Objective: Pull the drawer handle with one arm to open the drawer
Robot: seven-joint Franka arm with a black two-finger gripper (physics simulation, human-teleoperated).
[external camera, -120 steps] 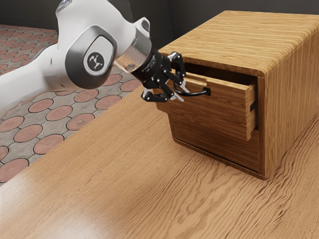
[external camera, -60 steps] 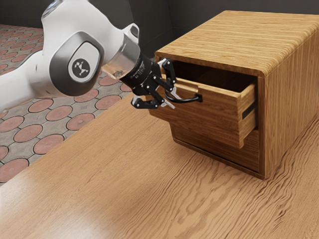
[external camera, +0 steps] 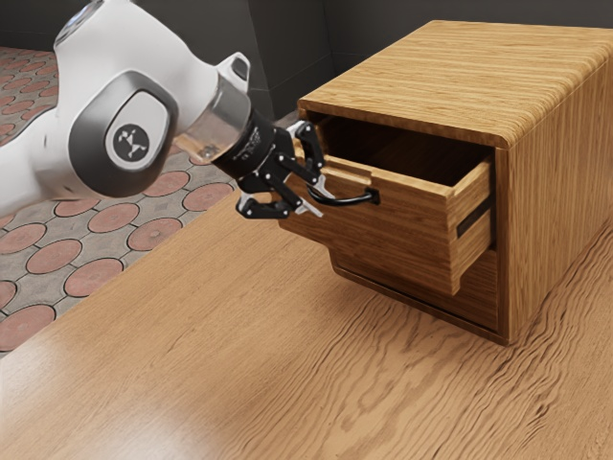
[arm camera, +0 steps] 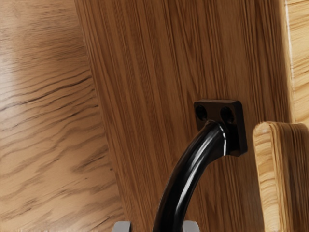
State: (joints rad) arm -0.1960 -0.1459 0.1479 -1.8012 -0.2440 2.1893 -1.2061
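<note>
Wide tabletop [external camera: 287, 369] under jutting drawer [external camera: 402, 235], fingers [external camera: 308, 153] on handle [arm camera: 189, 166]

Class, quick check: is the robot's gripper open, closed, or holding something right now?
Gripper: closed on the black drawer handle.

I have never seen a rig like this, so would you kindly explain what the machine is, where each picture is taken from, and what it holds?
These are simulator renders. The white arm is a robot ending in a black two-finger gripper. The exterior view looks on from the side; the wrist view comes from a camera on the hand. On the wooden table stands a wooden cabinet whose drawer is partly open. The gripper is shut on the drawer's black handle; the wrist view shows that handle close up.
</note>
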